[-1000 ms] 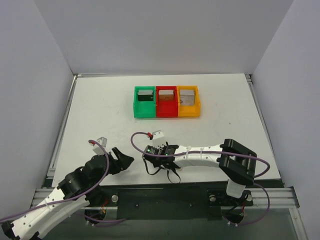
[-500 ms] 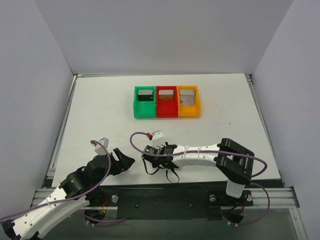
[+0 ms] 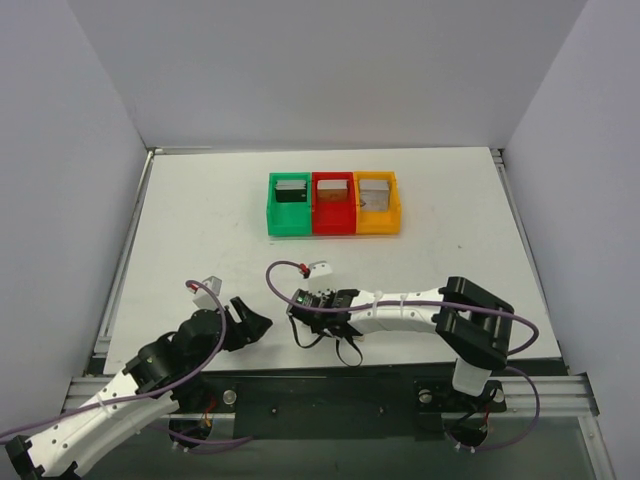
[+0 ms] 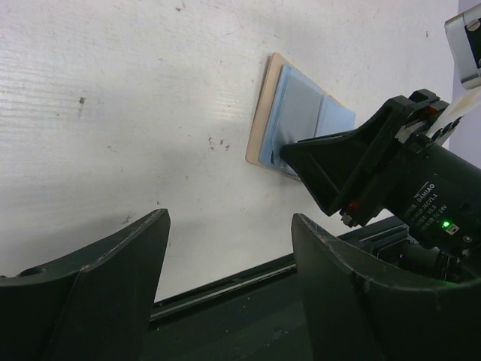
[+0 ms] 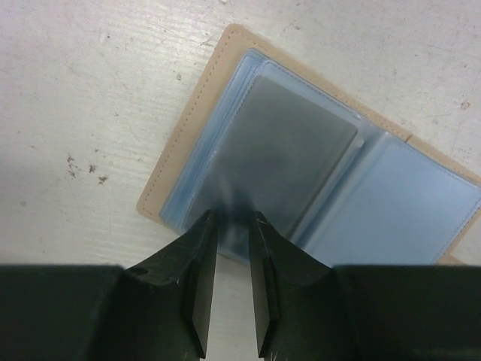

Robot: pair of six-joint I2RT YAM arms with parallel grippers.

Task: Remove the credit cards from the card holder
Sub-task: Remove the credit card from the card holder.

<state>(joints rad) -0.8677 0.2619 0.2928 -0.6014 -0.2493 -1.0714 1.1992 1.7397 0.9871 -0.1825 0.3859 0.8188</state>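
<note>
1. card holder (image 5: 398,210) open and flat on the white desk (image 3: 200,230), close to the near edge and slightly left of mid-width; tan border around two bluish-grey clear pockets.
2. grey card (image 5: 289,147) inside one pocket, the one on the left of the right wrist view, behind the clear sleeve; other pocket plain bluish.
3. right gripper (image 5: 233,218) low over the holder, tips at the outer edge of the pocket with the grey card; fingers close together with a thin slit between them; cannot tell whether sleeve or card is pinched.
4. left gripper (image 4: 229,218) near the holder on the side toward the near-left corner, apart from it; fingers spread wide with only bare desk between them.
5. three bins side by side in a touching row toward the far edge, about mid-width, well apart from the holder and both grippers:
   - green bin (image 3: 290,228) with a dark card (image 3: 290,190) inside
   - red bin (image 3: 333,226) with a brownish card (image 3: 332,190) inside
   - orange bin (image 3: 378,225) with a pale grey card (image 3: 373,190) inside
</note>
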